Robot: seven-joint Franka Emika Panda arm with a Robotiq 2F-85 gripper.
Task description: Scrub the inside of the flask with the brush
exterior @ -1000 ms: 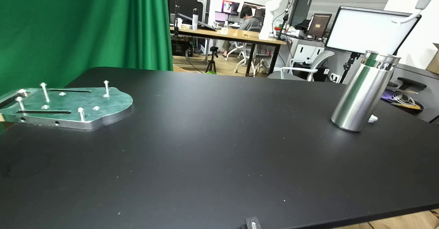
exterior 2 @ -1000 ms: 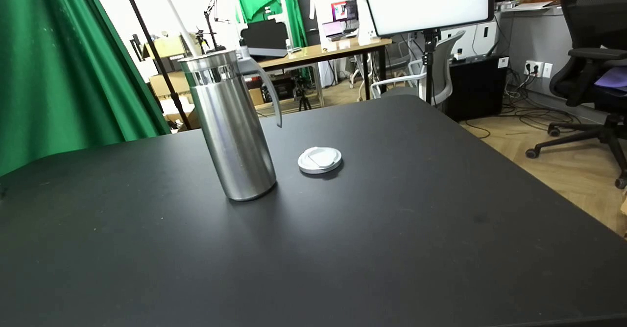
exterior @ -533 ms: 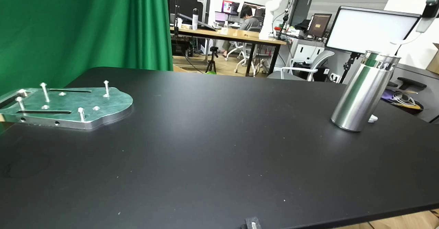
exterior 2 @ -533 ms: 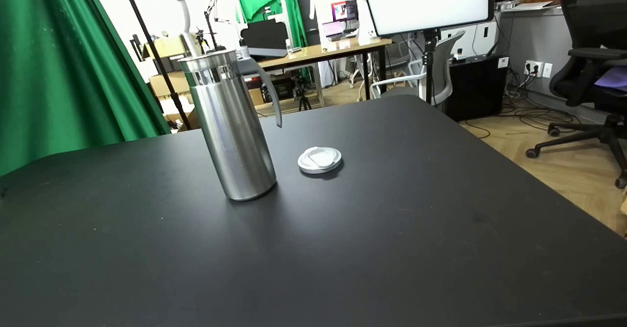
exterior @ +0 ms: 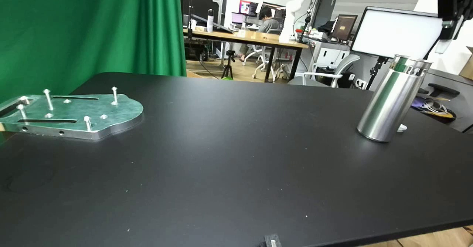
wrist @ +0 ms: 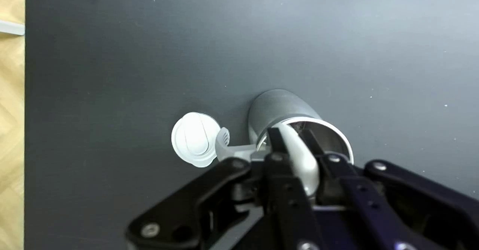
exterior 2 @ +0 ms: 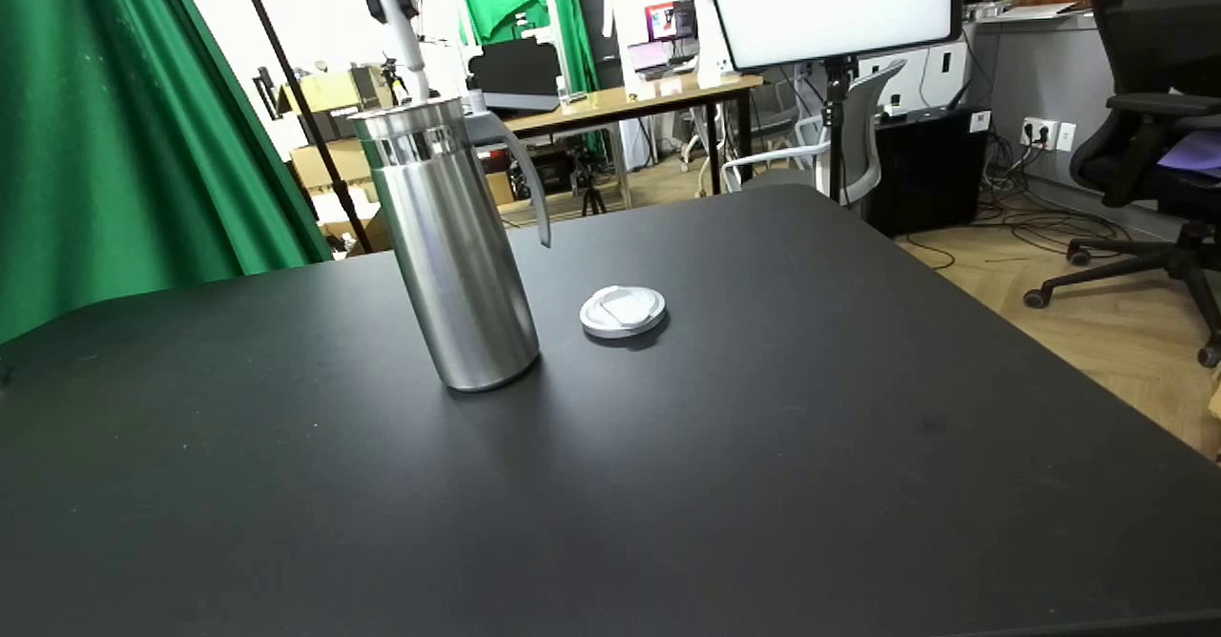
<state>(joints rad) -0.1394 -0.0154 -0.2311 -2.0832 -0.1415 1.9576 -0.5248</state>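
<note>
I see gripper (wrist: 293, 139) pinched on brush (wrist: 306, 167), flask (exterior: 390, 102) just below it on black table (exterior: 221, 165), lid (exterior 2: 622, 313) below too. Green curtain (exterior: 85, 25), desk (exterior: 255, 38) and chair (exterior: 345, 67) well away from it.

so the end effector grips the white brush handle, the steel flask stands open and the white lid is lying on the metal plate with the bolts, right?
Not quite: the white lid lies on the black table, beside the steel flask, as an exterior view shows. The rest is right: the end effector grips the white brush handle, and the steel flask stands open.
</note>
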